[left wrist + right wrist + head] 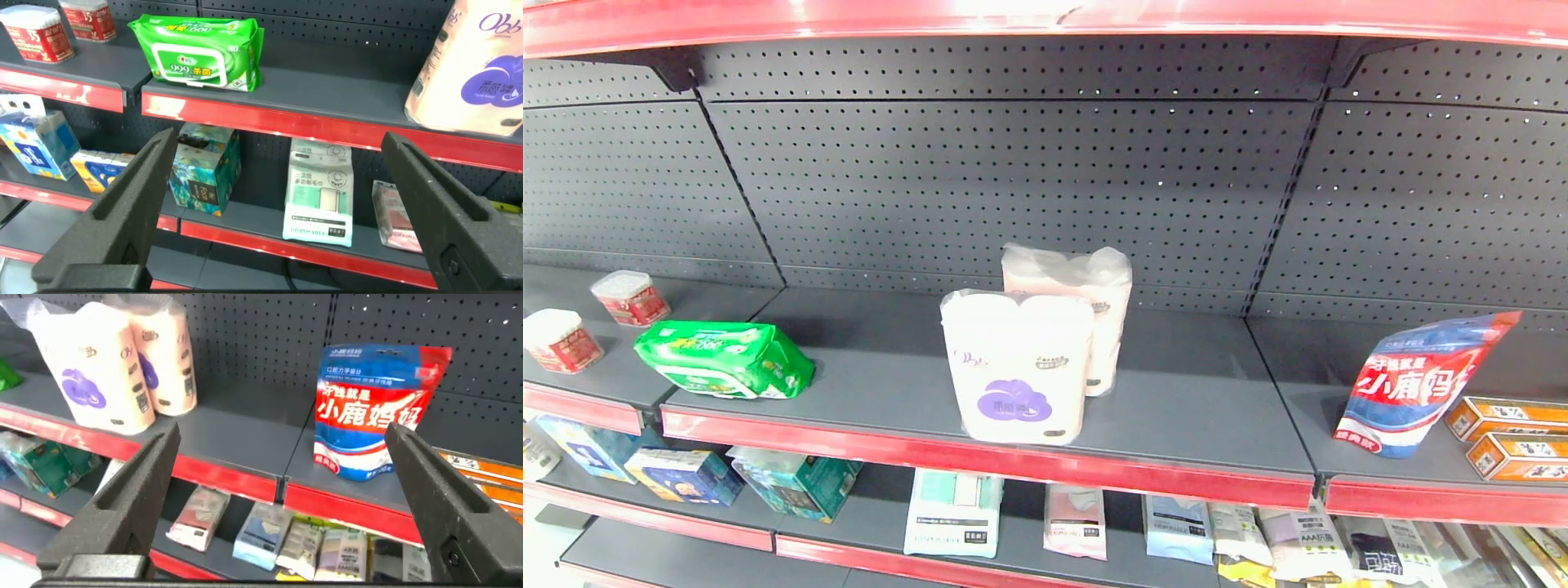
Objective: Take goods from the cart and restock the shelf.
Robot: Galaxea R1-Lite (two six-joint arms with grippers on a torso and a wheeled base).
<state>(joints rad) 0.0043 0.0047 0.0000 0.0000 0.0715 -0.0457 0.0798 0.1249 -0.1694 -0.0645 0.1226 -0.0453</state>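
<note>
While our left gripper (279, 140) and right gripper (283, 433) are hanging open and empty with the shelf (1192, 400) ahead, we are probably needing to fetch goods from the cart next.

Strong light falls from overhead. It burns out to white glare along the red upper shelf lip (1013, 12), and the plastic wrap of the rear paper-roll pack (1068, 278) shines. The grey shelf (1192, 392) is evenly lit, with soft, short shadows. A faint one lies beside the green wipes pack (725, 358), toward the shelf's back edge, and another lies just left of the pouch (1417, 384). The lower shelf (1021, 531) underneath sits dimmer. Pinpoints of light show through the pegboard (1013, 180) holes. In the head view the shelf's front edge bows and the uprights lean outward.
</note>
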